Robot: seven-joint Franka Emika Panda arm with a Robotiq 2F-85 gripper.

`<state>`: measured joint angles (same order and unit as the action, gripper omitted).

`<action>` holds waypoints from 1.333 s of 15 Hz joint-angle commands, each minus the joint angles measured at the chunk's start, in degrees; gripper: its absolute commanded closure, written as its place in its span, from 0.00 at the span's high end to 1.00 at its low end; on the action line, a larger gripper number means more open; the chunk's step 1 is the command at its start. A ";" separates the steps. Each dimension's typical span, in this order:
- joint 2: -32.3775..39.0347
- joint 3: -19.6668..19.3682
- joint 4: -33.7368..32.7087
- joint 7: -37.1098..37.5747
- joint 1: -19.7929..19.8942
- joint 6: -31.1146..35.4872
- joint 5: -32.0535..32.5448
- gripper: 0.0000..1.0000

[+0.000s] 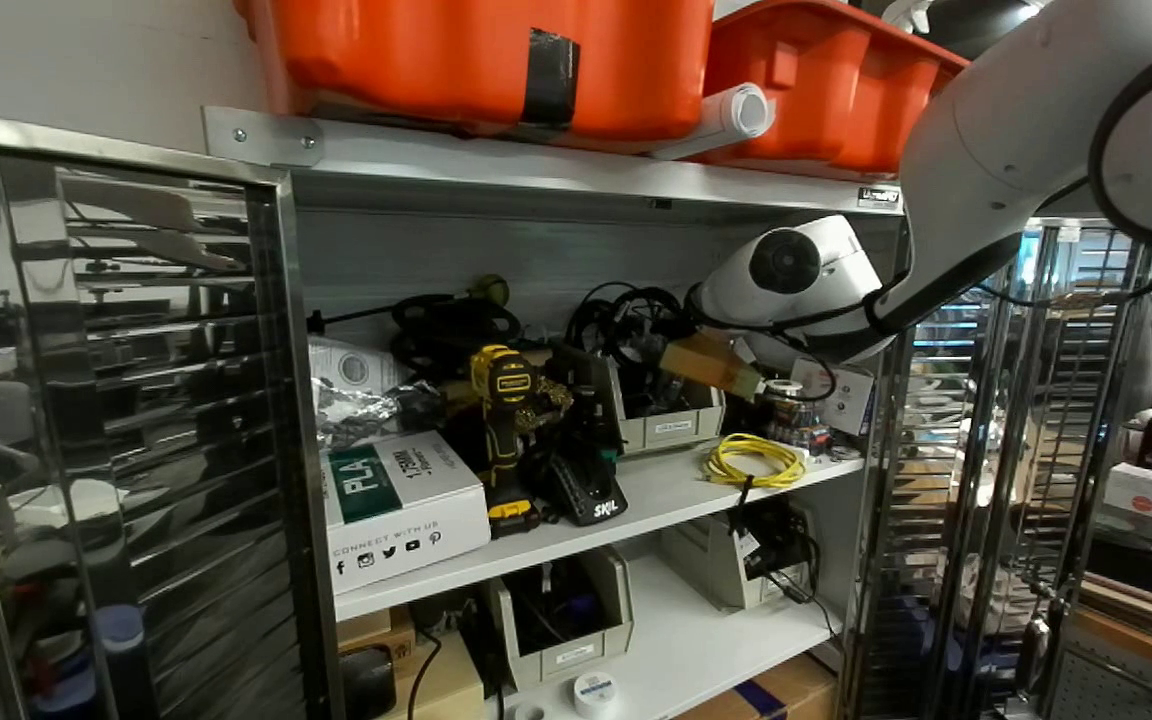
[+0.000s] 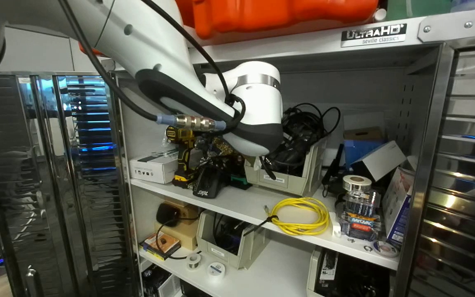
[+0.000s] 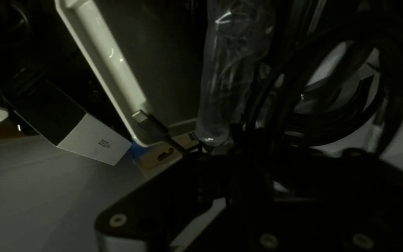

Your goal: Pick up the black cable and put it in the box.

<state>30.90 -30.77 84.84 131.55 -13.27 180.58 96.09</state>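
The black cable is a loose coil of dark loops, seen in both exterior views point(image 1: 626, 318) point(image 2: 333, 112) at the top of the grey-beige open bin point(image 1: 701, 424) point(image 2: 313, 173). In the wrist view the coil point(image 3: 397, 77) is at the right, and a strand with a USB-type connector point(image 3: 152, 126) crosses the bin's corner near its rim point(image 3: 105, 66). My gripper point(image 3: 247, 140) is very dark, with its fingers close together and appearing shut on the cable strands. It is over the bin's back part. The arm hides it in an exterior view. The bin also holds clear plastic wrapping point(image 3: 227, 70).
A yellow cable coil point(image 1: 756, 461) point(image 2: 299, 216) lies at the shelf's front. A drill point(image 1: 503, 400), a charger point(image 1: 576, 480) and a white PLA box point(image 1: 406, 510) stand beside the bin. Battery packs point(image 2: 359, 220) and a ZED box point(image 3: 94, 140) are opposite. A metal shelf point(image 1: 556, 165) hangs above.
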 commanded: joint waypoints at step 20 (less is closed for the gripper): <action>-5.62 -0.75 9.36 -2.35 -1.69 7.44 -1.32 1.00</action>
<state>28.97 -30.92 89.00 129.03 -13.22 189.35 94.08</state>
